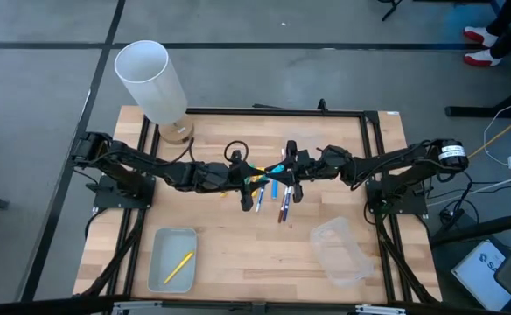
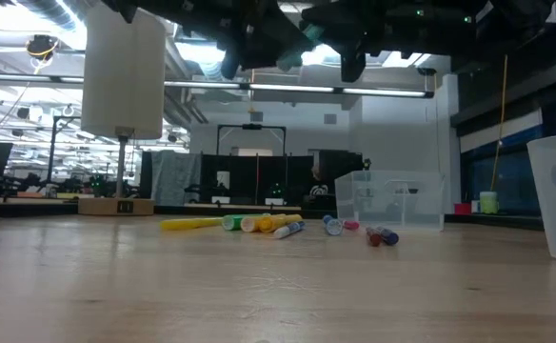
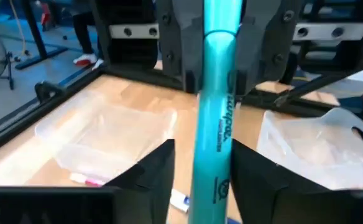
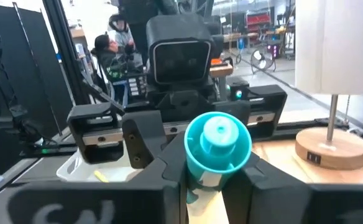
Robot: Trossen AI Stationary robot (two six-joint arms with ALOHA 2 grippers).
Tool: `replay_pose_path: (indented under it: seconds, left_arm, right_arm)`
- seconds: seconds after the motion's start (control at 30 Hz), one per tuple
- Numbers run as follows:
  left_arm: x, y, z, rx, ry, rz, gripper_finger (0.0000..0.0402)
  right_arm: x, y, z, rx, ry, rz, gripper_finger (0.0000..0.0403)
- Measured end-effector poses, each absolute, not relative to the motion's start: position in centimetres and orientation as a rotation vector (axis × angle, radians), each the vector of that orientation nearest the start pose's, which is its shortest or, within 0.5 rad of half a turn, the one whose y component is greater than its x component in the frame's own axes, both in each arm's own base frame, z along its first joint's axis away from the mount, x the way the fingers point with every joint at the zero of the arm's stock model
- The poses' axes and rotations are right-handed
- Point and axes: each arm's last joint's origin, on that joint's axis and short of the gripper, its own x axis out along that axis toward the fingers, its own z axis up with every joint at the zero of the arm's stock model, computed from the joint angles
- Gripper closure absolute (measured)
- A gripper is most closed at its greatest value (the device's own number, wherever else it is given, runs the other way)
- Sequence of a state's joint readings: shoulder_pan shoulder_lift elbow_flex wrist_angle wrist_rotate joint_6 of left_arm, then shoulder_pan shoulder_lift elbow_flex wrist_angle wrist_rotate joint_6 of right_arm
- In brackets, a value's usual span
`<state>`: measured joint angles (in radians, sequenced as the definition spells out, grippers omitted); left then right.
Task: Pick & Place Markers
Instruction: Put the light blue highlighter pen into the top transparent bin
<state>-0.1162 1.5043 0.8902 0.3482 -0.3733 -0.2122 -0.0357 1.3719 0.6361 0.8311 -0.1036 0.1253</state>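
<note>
Above the tabletop (image 1: pixel 238 254) centre, the right gripper (image 4: pixel 219 180) is clamping a teal marker (image 3: pixel 214 118) while the left gripper (image 3: pixel 197 168) is standing slightly open around it, apparently for a handover.

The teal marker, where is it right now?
The teal marker is in the air over the table's middle, above the loose markers, passing between the left gripper and the right gripper, whose fingers are closed on it.

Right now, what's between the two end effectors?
A teal marker spans the gap between left end effector and right end effector, clearest in both wrist views.
</note>
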Motion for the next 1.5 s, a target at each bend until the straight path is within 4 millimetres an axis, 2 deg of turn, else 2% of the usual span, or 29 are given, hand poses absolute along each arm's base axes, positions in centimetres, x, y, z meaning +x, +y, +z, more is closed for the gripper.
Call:
replay_pose_path:
  seconds: [0.2,0.33,0.7,0.9,1.2,1.5]
  left_arm:
    - [32.8,-2.8,25.0,-0.14,0.232,0.282,0.0195]
    - [32.6,-2.8,24.6,-0.129,0.275,0.286,0.0178]
    - [32.2,-2.8,23.5,-0.165,0.393,0.297,0.0179]
    - [32.1,-3.4,23.5,-0.164,0.4,0.264,0.0176]
    - [31.9,-4.7,23.5,-0.155,0.402,0.227,0.0176]
    - [31.9,-4.9,23.5,-0.153,0.403,0.221,0.0176]
  right_arm:
    - [28.0,-0.8,25.5,0.117,-0.05,0.036,0.0339]
    - [27.4,-0.9,25.6,0.116,0.005,-0.02,0.0339]
    - [26.1,-1.3,25.3,0.123,0.144,-0.163,0.0339]
    - [26.0,-1.4,25.1,0.134,0.158,-0.224,0.0339]
    - [25.8,-2.0,24.8,0.103,0.175,-0.439,0.0339]
    - [25.5,-2.5,24.8,0.047,0.175,-0.612,0.0339]
